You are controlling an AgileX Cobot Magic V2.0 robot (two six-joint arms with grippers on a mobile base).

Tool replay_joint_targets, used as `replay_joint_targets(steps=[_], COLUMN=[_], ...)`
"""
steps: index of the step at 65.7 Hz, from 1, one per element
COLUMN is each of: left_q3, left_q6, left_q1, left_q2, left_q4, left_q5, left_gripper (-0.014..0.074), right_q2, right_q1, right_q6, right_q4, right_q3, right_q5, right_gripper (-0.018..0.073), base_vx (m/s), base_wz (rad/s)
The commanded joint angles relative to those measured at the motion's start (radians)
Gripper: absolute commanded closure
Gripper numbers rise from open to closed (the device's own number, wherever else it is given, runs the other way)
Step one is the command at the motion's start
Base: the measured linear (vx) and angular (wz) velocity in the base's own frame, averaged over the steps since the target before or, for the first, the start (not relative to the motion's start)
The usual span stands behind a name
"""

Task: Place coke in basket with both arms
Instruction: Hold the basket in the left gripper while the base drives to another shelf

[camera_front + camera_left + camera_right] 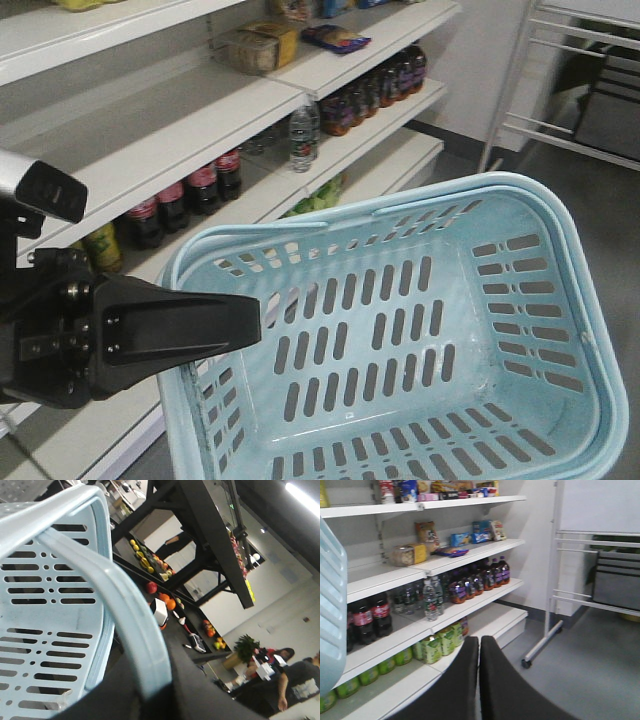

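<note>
The light blue basket [610, 400] hangs in front of the shelves, and nothing lies in it. My left gripper [230, 320], a black wedge, reaches its near-left rim. In the left wrist view the basket's handle [125, 615] runs down between the black fingers of the left gripper [155, 685], which is shut on it. My right gripper [479, 642] is shut with nothing between its fingers and points at the lower shelves. A corner of the basket [330, 610] shows at the left edge of that view. The coke is on the shelves.
White shelves [200, 120] hold dark cola bottles with red labels [185, 195], a water bottle [304, 135], dark juice bottles [480, 580] and green packs [432, 647]. A white wheeled rack [560, 580] stands to the right on the grey floor.
</note>
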Motion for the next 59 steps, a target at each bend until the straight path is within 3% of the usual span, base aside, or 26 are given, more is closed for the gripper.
replay_joint_targets(steps=[1, 59], left_q3=[-0.028, -0.028], left_q6=[0.004, 0.004], left_q1=[-0.007, -0.007], left_q2=[-0.02, -0.02], left_q4=[-0.105, -0.105], left_q5=[-0.192, -0.192], left_gripper=[0.0603, 0.0603], right_q2=[-0.012, -0.012], right_q1=[-0.004, -0.004], right_q6=[-0.002, -0.002], right_q4=[-0.007, -0.007], right_q3=[0.008, 0.008], right_q5=[-0.074, -0.074], right_gripper=[0.0564, 0.0564], base_vx=[0.03, 0.13], base_wz=[-0.7, -0.66])
